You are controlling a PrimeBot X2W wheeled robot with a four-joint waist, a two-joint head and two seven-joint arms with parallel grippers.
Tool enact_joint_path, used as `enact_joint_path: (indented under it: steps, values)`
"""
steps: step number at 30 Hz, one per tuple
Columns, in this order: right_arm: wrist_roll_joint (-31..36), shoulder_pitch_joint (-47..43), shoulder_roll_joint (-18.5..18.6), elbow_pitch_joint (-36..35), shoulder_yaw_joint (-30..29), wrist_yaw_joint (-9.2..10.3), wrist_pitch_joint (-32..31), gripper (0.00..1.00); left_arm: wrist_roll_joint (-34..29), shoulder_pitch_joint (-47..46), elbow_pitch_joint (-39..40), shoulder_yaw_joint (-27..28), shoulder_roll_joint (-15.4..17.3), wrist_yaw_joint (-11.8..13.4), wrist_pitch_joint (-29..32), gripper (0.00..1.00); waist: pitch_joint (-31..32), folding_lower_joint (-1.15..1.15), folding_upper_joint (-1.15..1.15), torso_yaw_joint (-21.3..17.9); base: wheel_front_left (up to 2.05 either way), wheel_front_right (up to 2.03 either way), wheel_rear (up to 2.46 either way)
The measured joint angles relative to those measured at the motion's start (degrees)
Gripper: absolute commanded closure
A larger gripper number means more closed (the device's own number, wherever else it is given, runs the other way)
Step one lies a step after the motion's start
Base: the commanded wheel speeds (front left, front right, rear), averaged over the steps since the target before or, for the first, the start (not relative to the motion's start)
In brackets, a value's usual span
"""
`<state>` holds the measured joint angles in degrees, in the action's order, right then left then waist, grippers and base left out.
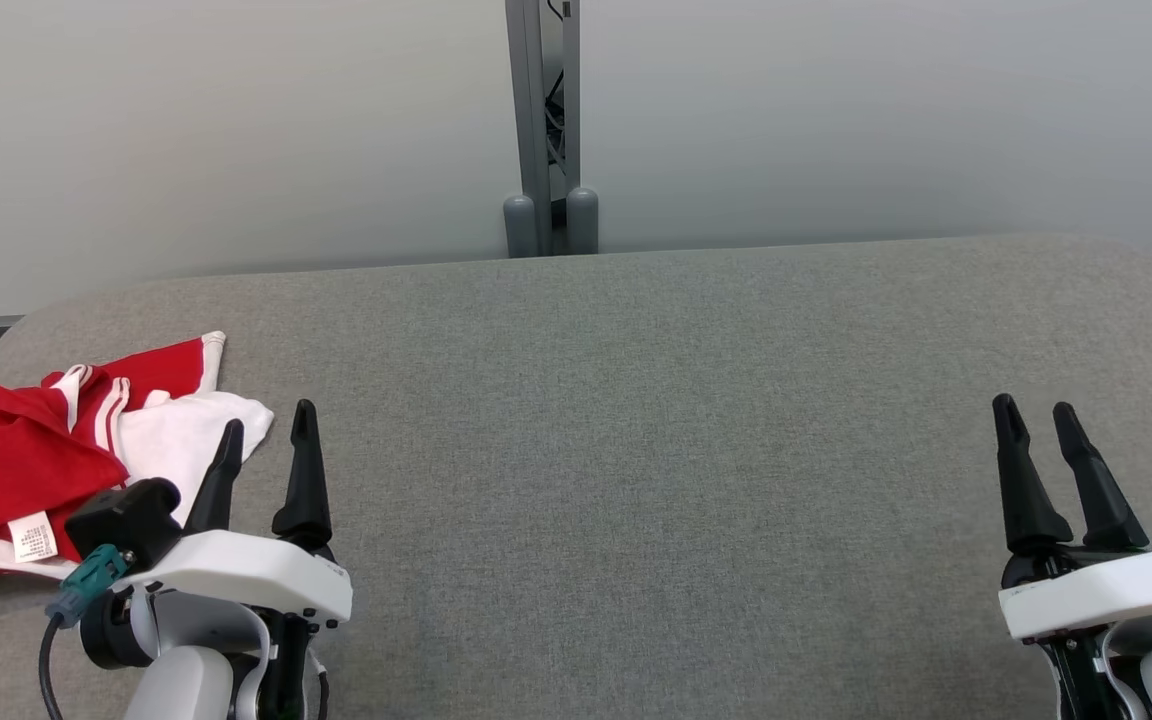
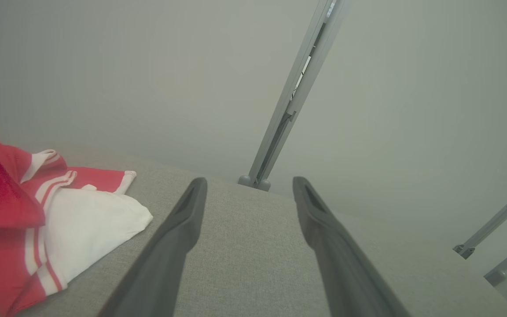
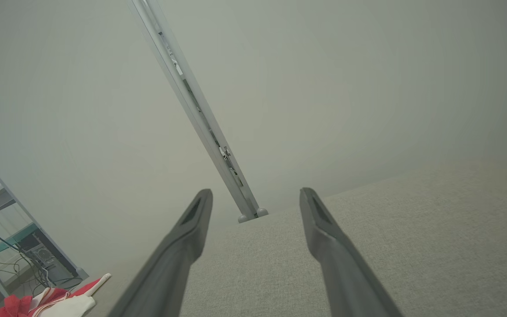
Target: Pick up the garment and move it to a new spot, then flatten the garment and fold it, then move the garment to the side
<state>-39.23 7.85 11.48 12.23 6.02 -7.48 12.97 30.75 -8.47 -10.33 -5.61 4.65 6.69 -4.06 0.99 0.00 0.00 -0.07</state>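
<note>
Garment: a crumpled red and white knit garment (image 1: 6, 470) with white stripes along its red trim. It lies on the surface toward 9 o'clock in the head view, partly running out of that view's left edge.
Garment in my wrist views: at 9 o'clock in the left wrist view (image 2: 82, 229), with a white panel spread toward my fingers. It is small at 7 o'clock in the right wrist view (image 3: 60, 304).
Label: a small white sewn-in care label (image 1: 33, 537) sits on the garment's near edge. It carries rows of printed text that are too small for me to read.
Other writing: I can read no brand or lettering on the garment or on my own parts.
Surface: a grey woven-fabric-covered table with rounded corners (image 1: 636, 400).
My left gripper: (image 1: 269, 416) stands at 7 o'clock in the head view, its two long dark fingers spread apart and holding nothing. In the left wrist view (image 2: 250, 180) the garment lies just beside my left finger, with a strip of grey fabric between them.
My right gripper: (image 1: 1034, 404) stands at 4 o'clock in the head view, well apart from the garment, fingers parted and holding nothing. The right wrist view (image 3: 255, 191) shows bare grey fabric between them.
Left wrist fittings: a black camera block (image 1: 126, 515) with a teal cable plug (image 1: 96, 575) below it.
Backdrop: pale wall panels, joined at 12 o'clock by a grey metal post (image 1: 541, 120).
</note>
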Motion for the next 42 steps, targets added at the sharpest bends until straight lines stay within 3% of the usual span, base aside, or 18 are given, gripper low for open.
enact_joint_path:
  steps: [20, 42]
  values:
    - [11.83, -3.02, -3.46, -0.84, -3.05, 0.00, -5.22, 0.00, -8.70, 3.65, -0.36, -2.43, 0.77, -1.00, -0.41, 0.00, 0.92, 0.00, 0.00, -0.04, 0.00, 0.00, 0.00]
    - [22.61, -5.92, -6.30, -3.74, -7.21, -0.01, -8.86, 0.00, -14.63, 6.61, 0.85, -3.01, 0.37, -0.24, -0.42, 0.00, 1.13, 0.00, 0.00, 0.71, 0.00, 0.00, 0.00]
